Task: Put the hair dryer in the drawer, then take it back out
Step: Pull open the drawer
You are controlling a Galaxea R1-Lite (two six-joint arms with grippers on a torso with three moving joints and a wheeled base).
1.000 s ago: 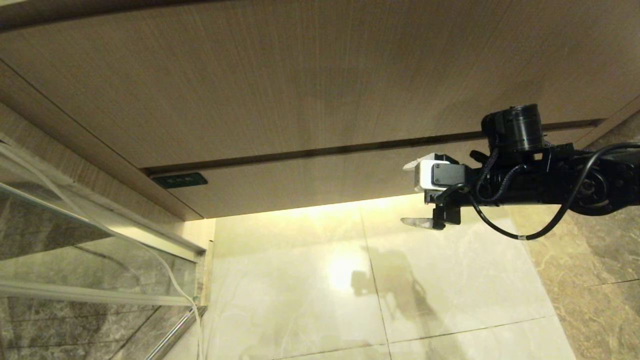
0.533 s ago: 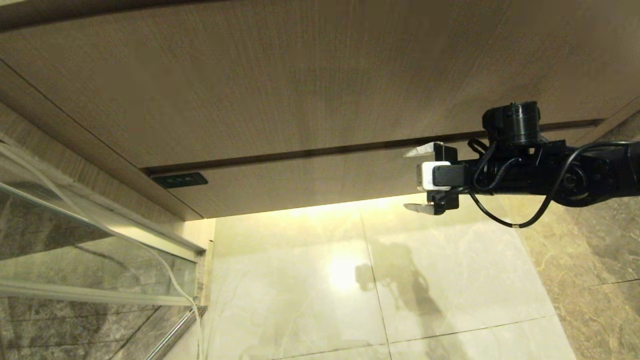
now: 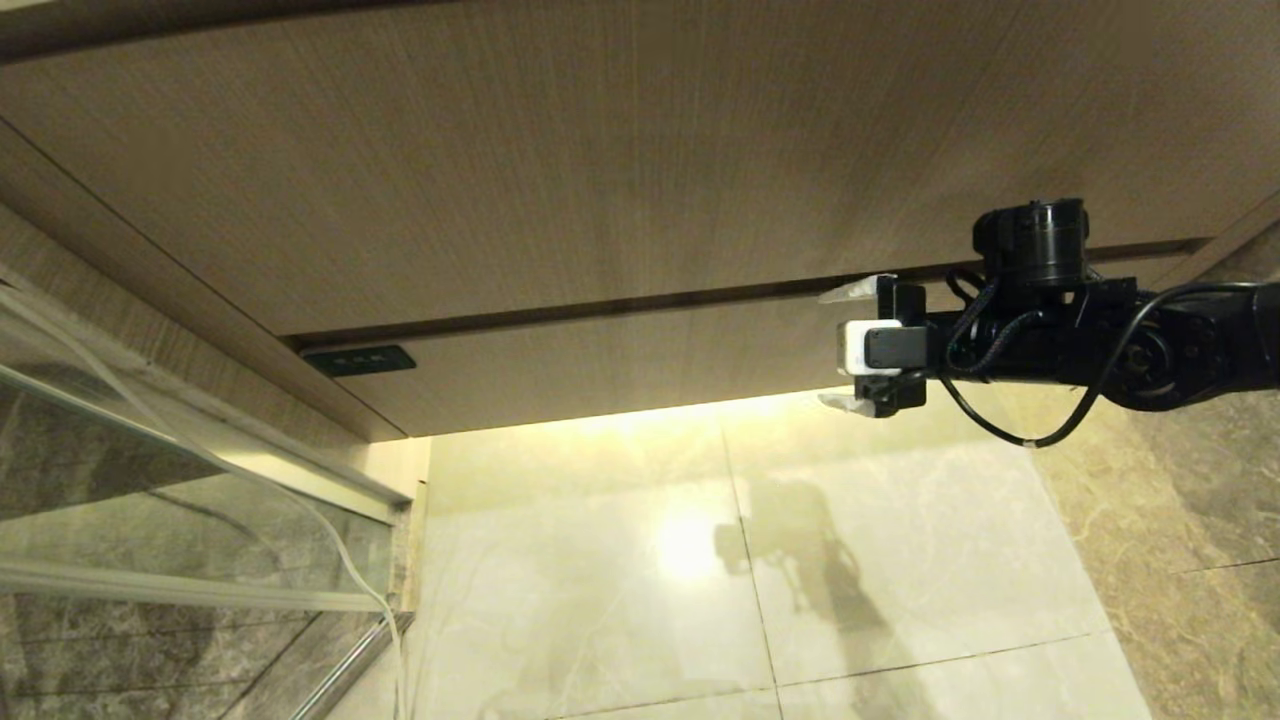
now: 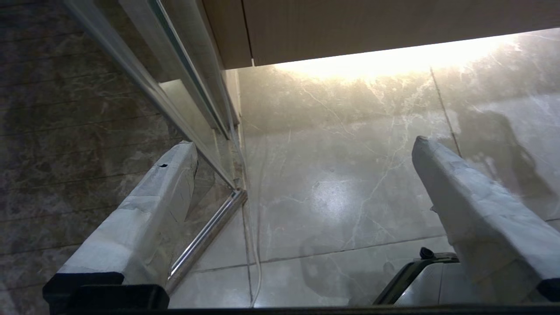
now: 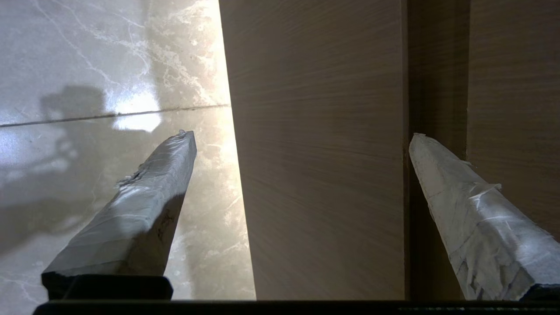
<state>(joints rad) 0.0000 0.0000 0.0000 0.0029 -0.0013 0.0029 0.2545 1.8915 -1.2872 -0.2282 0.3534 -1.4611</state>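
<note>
The right end effector [image 3: 848, 346], released and empty, has moved to straddle the shut drawer [image 3: 620, 355] front at 3 o'clock, likely to pull it open; the hair dryer is not in view

1 drawer [image 3: 620, 360] shows, its flat wood-grain front closed, with 1 small dark label [image 3: 360, 360] at its left end. Above it sits 1 taller wood-grain panel [image 3: 600, 160], parted from the drawer by 1 dark gap. 2 grippers appear: 1 right gripper [image 3: 850, 348] in front of the drawer, with 2 taped fingers spread apart, and 1 left gripper [image 4: 302, 153], also with 2 taped fingers spread apart. 1 glass partition [image 3: 150, 480] stands at the left, with 1 white cord [image 3: 340, 560] hanging along it. 1 glossy marble tile floor [image 3: 800, 560] lies below.
</note>
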